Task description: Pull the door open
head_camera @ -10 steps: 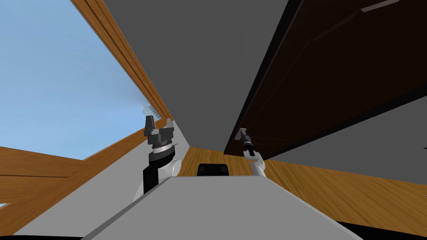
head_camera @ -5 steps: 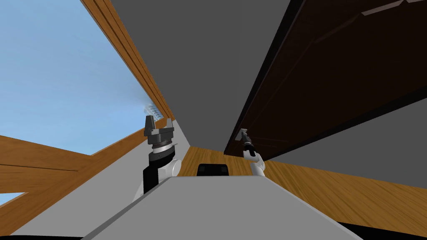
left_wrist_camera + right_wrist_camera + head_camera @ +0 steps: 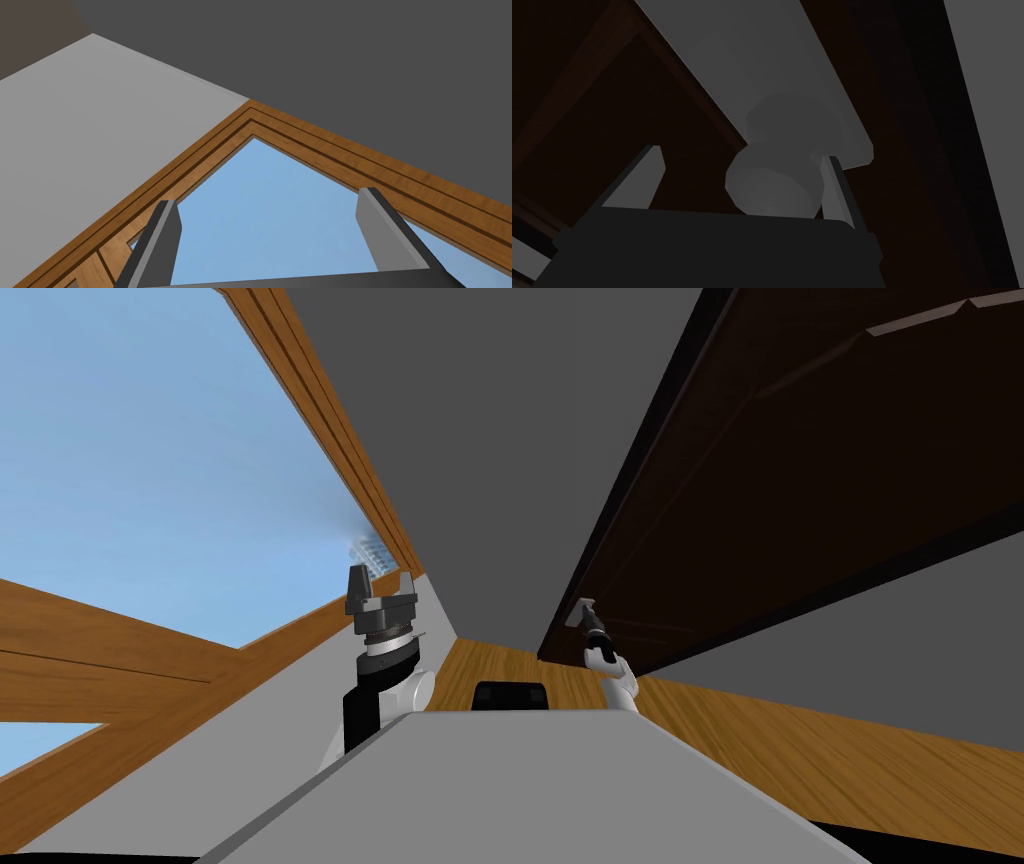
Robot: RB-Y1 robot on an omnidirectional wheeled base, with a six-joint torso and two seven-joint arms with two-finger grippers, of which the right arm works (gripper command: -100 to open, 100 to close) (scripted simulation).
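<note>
A dark brown door [image 3: 800, 488] stands on my right, its near edge running down to the floor. My right gripper [image 3: 582, 613] is at that edge, at a grey plate with a round grey knob [image 3: 774, 182]. In the right wrist view the gripper [image 3: 742, 155] is open around the knob. One finger [image 3: 832, 185] lies against the knob's side, while the other finger [image 3: 642, 175] stands well off it. My left gripper [image 3: 378, 580] is raised in front of the window, open and holding nothing [image 3: 269, 199].
A wooden window frame [image 3: 330, 468] with blue sky behind it runs along my left. A grey wall [image 3: 480, 438] lies between the window and the door. Wooden floor [image 3: 800, 738] spreads below the door, with another grey wall [image 3: 900, 628] beyond it.
The whole head picture has shifted a little, so my head or base has turned. The window frame has slid right. Both grippers keep their places and the right stays at the knob.
</note>
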